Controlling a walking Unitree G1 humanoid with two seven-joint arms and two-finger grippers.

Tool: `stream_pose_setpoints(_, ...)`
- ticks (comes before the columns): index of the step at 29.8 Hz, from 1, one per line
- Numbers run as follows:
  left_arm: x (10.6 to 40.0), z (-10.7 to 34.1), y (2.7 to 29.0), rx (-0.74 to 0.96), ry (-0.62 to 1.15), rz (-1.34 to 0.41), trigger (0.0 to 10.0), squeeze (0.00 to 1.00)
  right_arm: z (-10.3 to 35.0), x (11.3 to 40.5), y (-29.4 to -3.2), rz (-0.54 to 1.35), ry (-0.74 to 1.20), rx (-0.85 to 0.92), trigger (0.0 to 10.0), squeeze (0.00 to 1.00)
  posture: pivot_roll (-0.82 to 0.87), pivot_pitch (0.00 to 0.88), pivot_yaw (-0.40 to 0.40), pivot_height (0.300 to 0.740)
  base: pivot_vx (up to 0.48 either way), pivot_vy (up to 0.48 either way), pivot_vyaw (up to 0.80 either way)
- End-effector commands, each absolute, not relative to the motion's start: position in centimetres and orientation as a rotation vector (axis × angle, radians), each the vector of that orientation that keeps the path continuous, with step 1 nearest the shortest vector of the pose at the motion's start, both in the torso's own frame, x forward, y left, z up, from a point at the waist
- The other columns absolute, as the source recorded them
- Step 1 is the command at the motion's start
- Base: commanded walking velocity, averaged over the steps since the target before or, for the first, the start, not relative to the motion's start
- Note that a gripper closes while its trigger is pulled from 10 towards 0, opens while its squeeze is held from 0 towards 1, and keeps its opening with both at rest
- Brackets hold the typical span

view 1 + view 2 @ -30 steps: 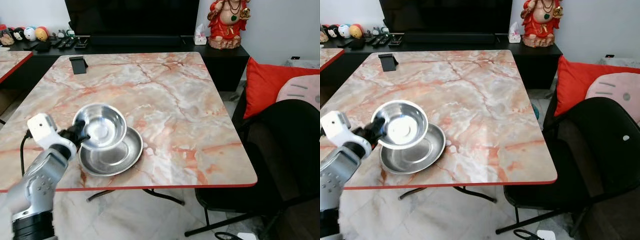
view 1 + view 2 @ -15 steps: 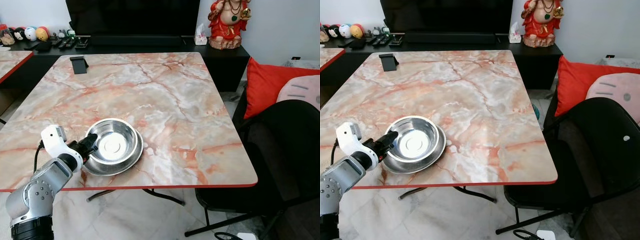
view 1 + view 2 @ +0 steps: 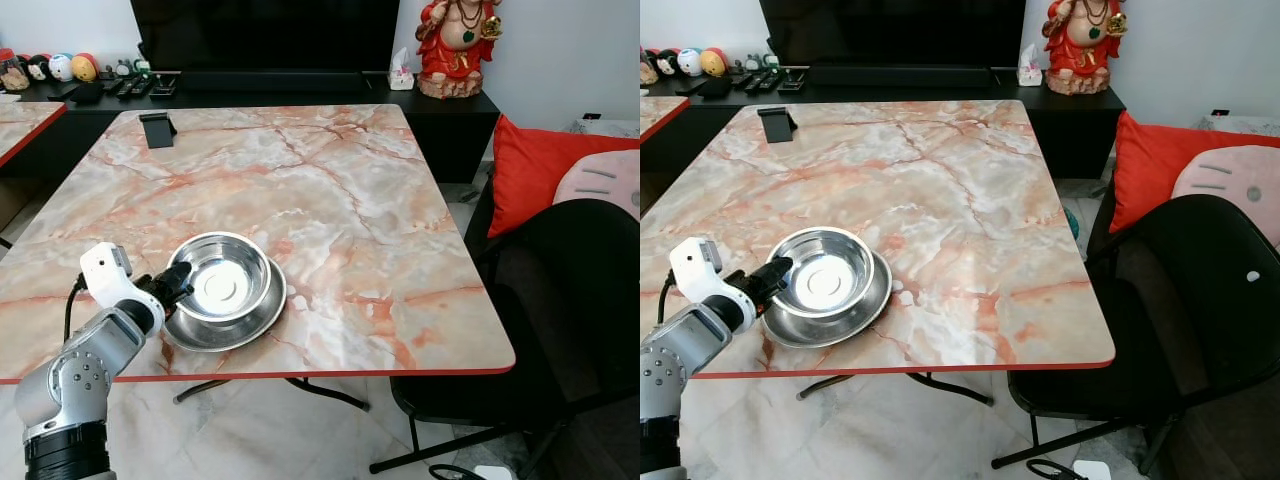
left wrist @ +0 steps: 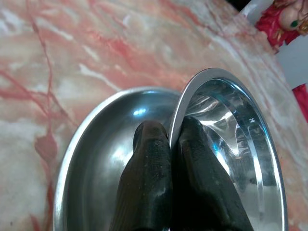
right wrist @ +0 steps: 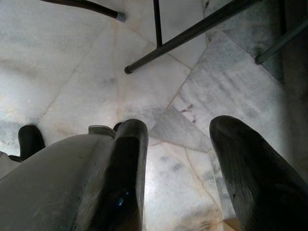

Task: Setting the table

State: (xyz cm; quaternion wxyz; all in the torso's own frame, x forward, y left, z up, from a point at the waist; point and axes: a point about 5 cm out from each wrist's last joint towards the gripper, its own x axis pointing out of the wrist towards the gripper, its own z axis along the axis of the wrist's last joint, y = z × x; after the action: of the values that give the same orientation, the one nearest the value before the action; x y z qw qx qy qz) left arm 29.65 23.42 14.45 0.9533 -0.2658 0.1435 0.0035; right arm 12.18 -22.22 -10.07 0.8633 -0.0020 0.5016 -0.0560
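A steel bowl [image 3: 224,282] rests tilted inside a wider steel plate [image 3: 258,316] near the front left of the marble table [image 3: 340,190]. My left gripper [image 3: 178,283] is shut on the bowl's near rim. In the left wrist view its two fingers [image 4: 149,159] pinch the bowl's rim [image 4: 179,110], one finger inside the bowl and one over the plate [image 4: 96,139]. My right gripper [image 5: 178,144] hangs open over the marble floor.
A black phone stand [image 3: 157,130] sits at the table's far left. A black chair [image 3: 560,300] stands at the right side, with a red cushion [image 3: 545,165] behind it. A red figurine [image 3: 455,45] and a TV stand on the cabinet beyond.
The bowl was held tilted above the plate and has come down to rest inside it. My left gripper has stayed closed on its rim throughout.
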Motion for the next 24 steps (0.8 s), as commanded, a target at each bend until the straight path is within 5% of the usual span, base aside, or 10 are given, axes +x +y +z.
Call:
stream_pose_setpoints(1,30.02,14.74,23.06,-0.532,0.283,0.005,10.0,0.0,-10.12,12.0,-22.26,-0.114,1.058,-0.012,10.0,0.0,-0.04,0.0,0.009,0.732,0.0,0.0,0.0)
stream_pose_setpoints(24,30.49,14.01,23.03,-0.526,0.269,0.107,10.0,0.0,-10.13,12.0,-22.21,-0.113,1.059,-0.011,10.0,0.0,-0.04,0.0,0.01,0.732,0.0,0.0,0.0)
